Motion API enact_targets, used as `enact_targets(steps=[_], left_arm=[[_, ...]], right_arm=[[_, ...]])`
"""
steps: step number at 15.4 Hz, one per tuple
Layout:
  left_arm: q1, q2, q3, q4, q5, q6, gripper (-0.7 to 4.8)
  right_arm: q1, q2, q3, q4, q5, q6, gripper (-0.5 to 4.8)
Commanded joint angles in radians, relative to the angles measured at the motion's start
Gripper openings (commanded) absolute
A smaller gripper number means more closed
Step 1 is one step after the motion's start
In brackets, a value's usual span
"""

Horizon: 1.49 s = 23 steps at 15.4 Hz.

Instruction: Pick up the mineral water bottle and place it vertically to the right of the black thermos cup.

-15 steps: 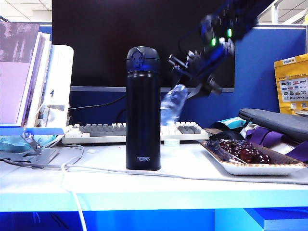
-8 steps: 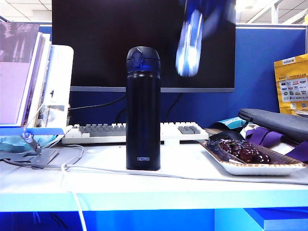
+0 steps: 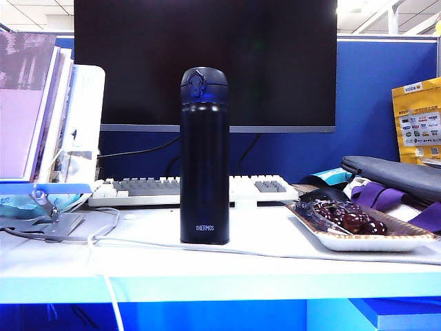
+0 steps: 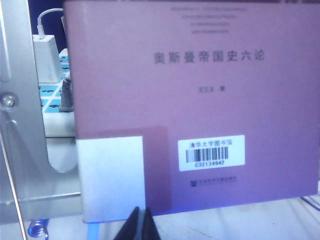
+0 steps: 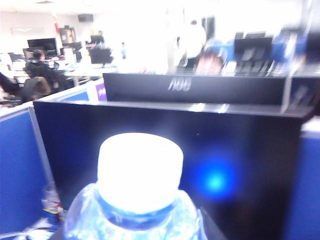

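The black thermos cup (image 3: 204,155) stands upright on the white desk in the exterior view, just left of centre. Neither arm nor the mineral water bottle shows in that view. In the right wrist view the mineral water bottle (image 5: 136,210) fills the near foreground, its white cap (image 5: 140,170) pointing up in the picture. My right gripper (image 5: 135,236) is shut on the bottle's body, high up and facing the screen of a monitor; only dark finger edges show beside the bottle. My left gripper (image 4: 140,221) is shut and holds nothing, close in front of a purple book (image 4: 200,100).
Behind the thermos are a keyboard (image 3: 155,187) and a large dark monitor (image 3: 207,62). A tray of dark fruit (image 3: 358,231) lies at the right, with a grey bag (image 3: 393,172) behind it. Books (image 3: 34,103) stand at the left. A white cable (image 3: 275,254) crosses the desk front.
My right gripper has lifted the bottle from beside the thermos, swung it from tilted to upright, and carried it up out of the exterior view. The thermos has not moved.
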<state>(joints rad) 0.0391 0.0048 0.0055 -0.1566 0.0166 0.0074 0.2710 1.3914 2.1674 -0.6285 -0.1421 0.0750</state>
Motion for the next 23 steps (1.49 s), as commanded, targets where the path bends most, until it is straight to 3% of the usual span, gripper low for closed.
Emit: enact_targets(steps=[1,6,9,15,16,19,23], left_arm=[[0.001,-0.003,0.000,-0.011,0.003,0.003,-0.02],[0.001,-0.003,0.000,-0.011,0.003,0.004,-0.02],[0.001,-0.003,0.000,-0.011,0.003,0.003,-0.02],[0.001,-0.003,0.000,-0.011,0.003,0.003,-0.02],[0.001,-0.003,0.000,-0.011,0.003,0.004,-0.02],[0.001,-0.003,0.000,-0.011,0.003,0.004,-0.02],[0.001,-0.003,0.000,-0.011,0.003,0.003,-0.02]], right_arm=[[0.000,-0.123,0.011,-0.059,0.037,-0.079,2.60],[0.001,-0.276,-0.011,-0.141,0.062,-0.121,2.60],[0.001,-0.391,-0.249,0.092,0.109,-0.136,2.60],[0.007,-0.523,-1.020,0.681,0.121,-0.067,2.60],[0.008,-0.519,-1.179,0.843,0.123,-0.056,2.60],[0.024,-0.478,-1.352,1.048,0.126,-0.048,2.60],[0.126,-0.323,-1.366,1.105,0.147,-0.109,2.60]])
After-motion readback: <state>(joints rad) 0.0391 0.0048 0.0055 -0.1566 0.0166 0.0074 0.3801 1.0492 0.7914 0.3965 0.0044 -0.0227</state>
